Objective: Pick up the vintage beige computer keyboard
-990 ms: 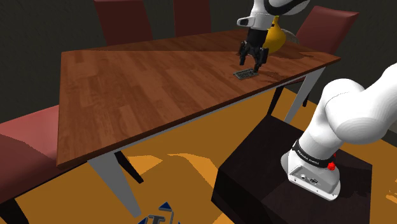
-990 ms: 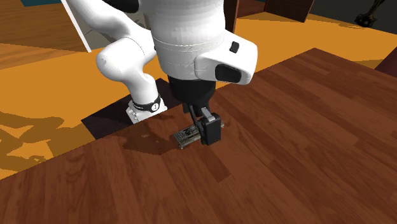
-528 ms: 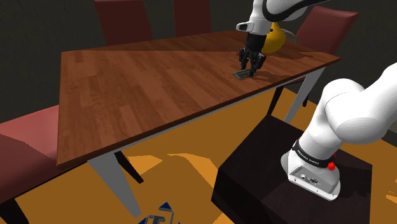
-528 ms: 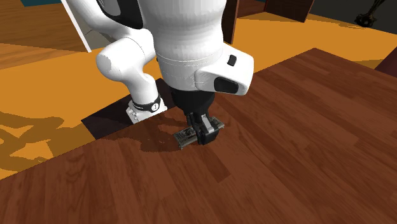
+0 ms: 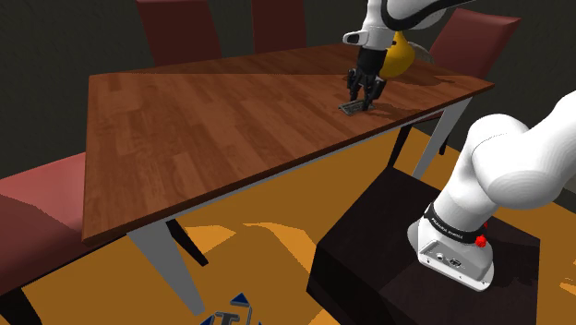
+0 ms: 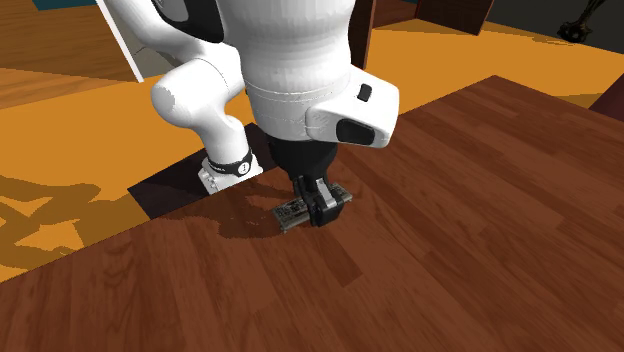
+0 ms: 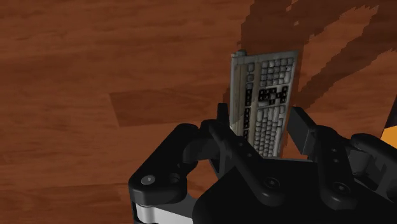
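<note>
A small beige keyboard (image 7: 266,95) with grey and dark keys lies flat on the wooden table (image 5: 212,120), near the table's right end in the shoulder view. My black gripper (image 7: 264,137) is down over the middle of it. Its two fingers (image 7: 224,124) press against the keyboard's long sides, so it is shut on the keyboard. In the shoulder view the gripper (image 5: 363,98) points down at the keyboard (image 5: 351,108). In the second exterior view the hand covers most of the keyboard (image 6: 291,212), and the gripper (image 6: 322,212) touches the tabletop there.
A yellow object (image 5: 400,55) stands just behind the arm on the table. Dark red chairs (image 5: 180,28) line the far side, and another chair (image 5: 37,198) stands at the near left. The table edge (image 5: 406,115) runs close beside the keyboard. The dark stand (image 5: 406,249) sits below.
One second ago the fingers stood wide apart above the keyboard. They have come down and closed on its sides. Nothing has visibly moved in the last half second.
</note>
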